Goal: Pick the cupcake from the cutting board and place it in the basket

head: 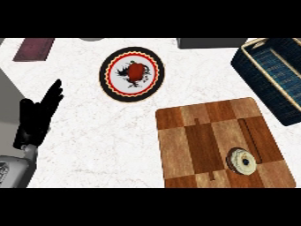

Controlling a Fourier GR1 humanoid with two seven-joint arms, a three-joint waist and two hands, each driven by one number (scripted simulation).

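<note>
White speckled marble forms the counter [81, 145], with the left hand [39, 115] resting at its left edge, fingers straight and released, holding nothing. Well to that hand's right lies the wooden cutting board [205, 137], and beyond it, farther right, the dark blue basket [276, 79]. A patterned plate [132, 74] sits up and right of the hand, while the cupcake [242, 161] stands on the board's near right part.

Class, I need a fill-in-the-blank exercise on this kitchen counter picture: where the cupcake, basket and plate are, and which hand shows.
1. The cupcake sits on the ____.
2. The dark blue basket holds ____.
3. The only hand in view, fingers straight, is the robot's ____ hand.
4. The plate lies toward the view's ____ from the board.

Missing words: cutting board; nothing; left; top
</note>
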